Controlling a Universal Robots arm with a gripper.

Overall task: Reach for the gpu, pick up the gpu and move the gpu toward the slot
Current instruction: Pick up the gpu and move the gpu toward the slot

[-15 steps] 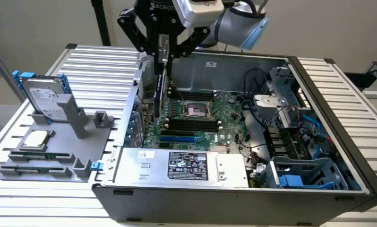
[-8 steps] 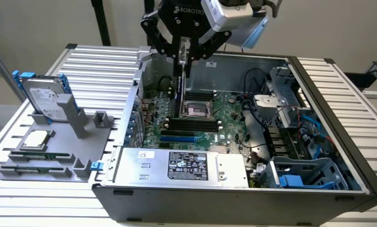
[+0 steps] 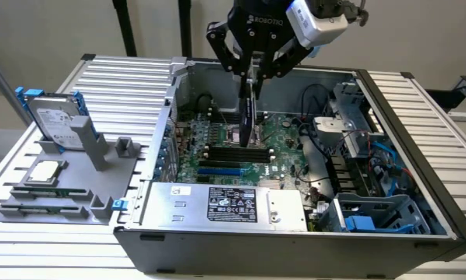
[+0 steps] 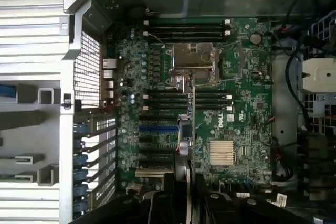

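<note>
So the black Robotiq two-finger gripper (image 3: 253,73) is hanging over the open grey PC tower case (image 3: 295,248) with its fingers pinched tight on the top edge of the gpu (image 3: 249,116), a thin flat circuit-board card hanging straight down, edge-on. Holding it vertical like that makes sense, the connector edge has to face the green Dell motherboard (image 4: 247,108) to go into a slot. In the wrist view the card (image 4: 190,124) is just a thin line running over the black slots, and it looks to be in the air above the board, not seated as far as I can judge. On the grey plastic parts holder (image 3: 69,192) at the exterior view's left sit the silver hard drive with blue rails (image 3: 55,122) and the small square silver CPU chip (image 3: 46,171), both untouched
</note>
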